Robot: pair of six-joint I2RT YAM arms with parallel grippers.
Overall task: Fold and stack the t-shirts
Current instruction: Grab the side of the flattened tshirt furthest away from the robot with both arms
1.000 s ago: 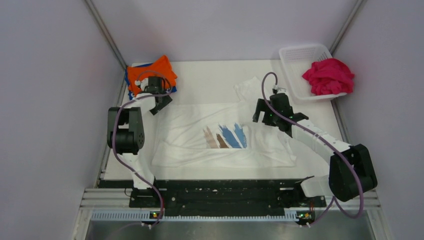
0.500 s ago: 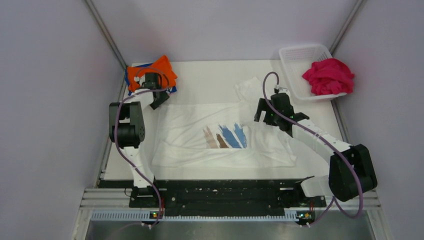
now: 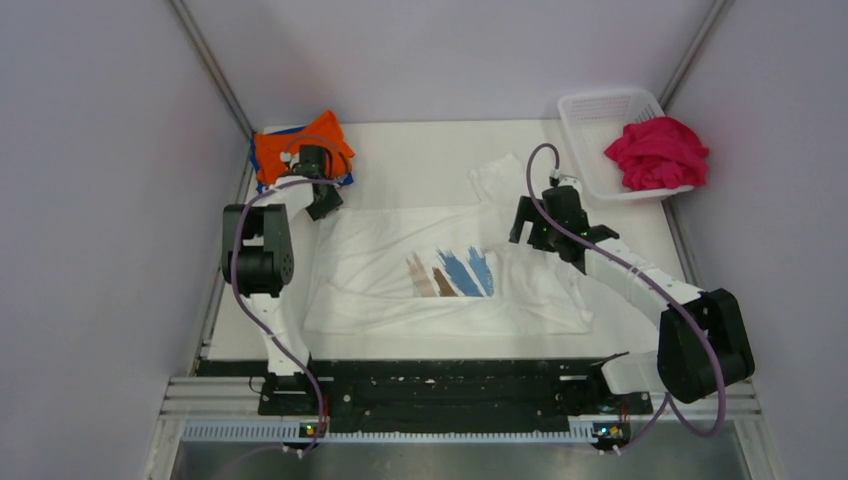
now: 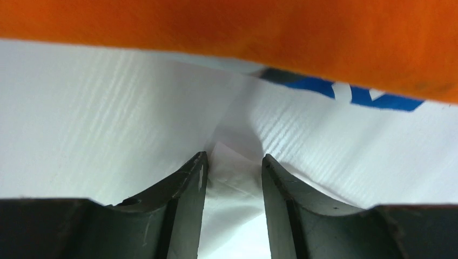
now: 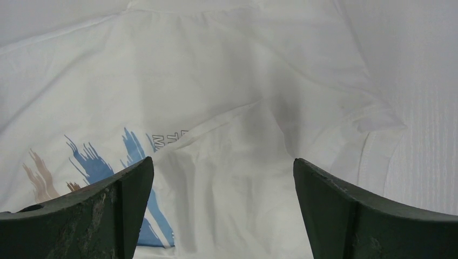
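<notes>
The white t-shirt (image 3: 380, 250) with the blue and brown brush-stroke print lies spread flat in the middle of the table. My left gripper (image 3: 322, 206) is at its far left corner, and its jaws are closing on a fold of the white cloth (image 4: 233, 175). Just beyond lies the orange t-shirt (image 3: 300, 148), on top of the blue-patterned one (image 3: 262, 186); both fill the top of the left wrist view, the orange t-shirt (image 4: 227, 27) above the blue-patterned one (image 4: 372, 97). My right gripper (image 3: 528, 232) hovers wide open and empty over the shirt's right part (image 5: 243, 81). The magenta t-shirt (image 3: 657, 150) is bunched in the basket.
The white mesh basket (image 3: 600, 108) stands at the far right corner. Grey walls close in the table on the left, back and right. A white sleeve (image 3: 497, 178) sticks out toward the back just left of my right gripper.
My left gripper has moved a little toward the back, closer to the orange stack, at the shirt's corner. The right arm has barely moved.
</notes>
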